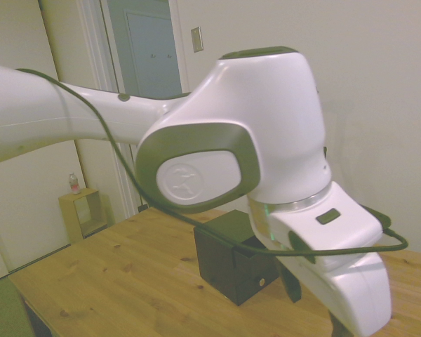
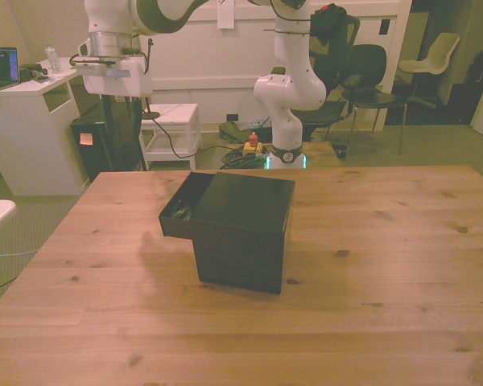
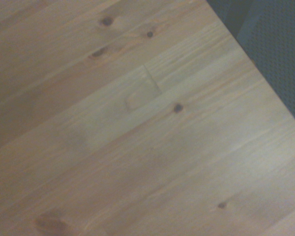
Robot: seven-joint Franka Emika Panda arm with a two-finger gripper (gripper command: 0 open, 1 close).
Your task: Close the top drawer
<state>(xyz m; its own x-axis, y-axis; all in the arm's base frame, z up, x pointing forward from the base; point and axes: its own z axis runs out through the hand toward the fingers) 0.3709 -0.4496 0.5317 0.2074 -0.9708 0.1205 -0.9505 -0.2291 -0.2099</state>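
Note:
A small black box cabinet point(image 2: 241, 233) stands in the middle of the wooden table point(image 2: 386, 265). Its top drawer point(image 2: 183, 209) is pulled out toward the front view's left, and something dark lies inside it. In the side view the cabinet point(image 1: 224, 256) is partly hidden behind my arm point(image 1: 266, 140), and one pale knob point(image 1: 262, 281) shows on its front. My gripper point(image 2: 113, 98) hangs high above the table's far corner at the front view's left, well away from the drawer. The wrist view shows only bare wood at a table corner point(image 3: 137, 128).
Off the table at the front view's left stand a white desk point(image 2: 32, 121) and a small white side table point(image 2: 171, 129). Chairs point(image 2: 370, 80) stand behind the robot's base. The floor point(image 3: 275, 44) shows past the table's corner in the wrist view.

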